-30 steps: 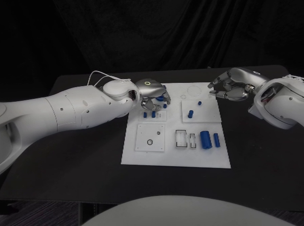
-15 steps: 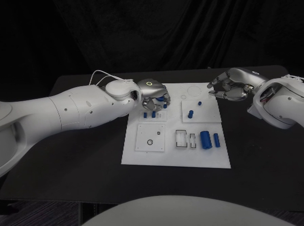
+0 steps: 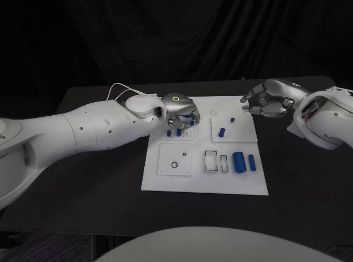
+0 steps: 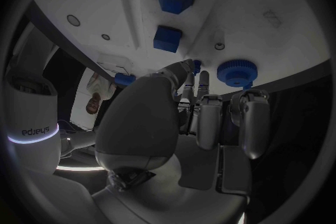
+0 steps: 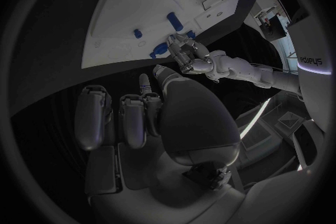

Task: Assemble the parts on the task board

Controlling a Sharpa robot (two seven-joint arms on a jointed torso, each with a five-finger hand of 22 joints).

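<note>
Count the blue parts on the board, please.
8: two parts by the left hand, two blocks beside it, two pegs upper right, two cylinders lower right. The hand may hide more.

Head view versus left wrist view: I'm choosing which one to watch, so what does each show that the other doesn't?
The head view alone shows the right hand curled and holding nothing beside the board's far right corner, and the big blue cylinder near the board's right edge. The left wrist view alone shows a toothed blue wheel just past the left hand's fingers. Both show the left hand over the white board and two small blue blocks close to it.
</note>
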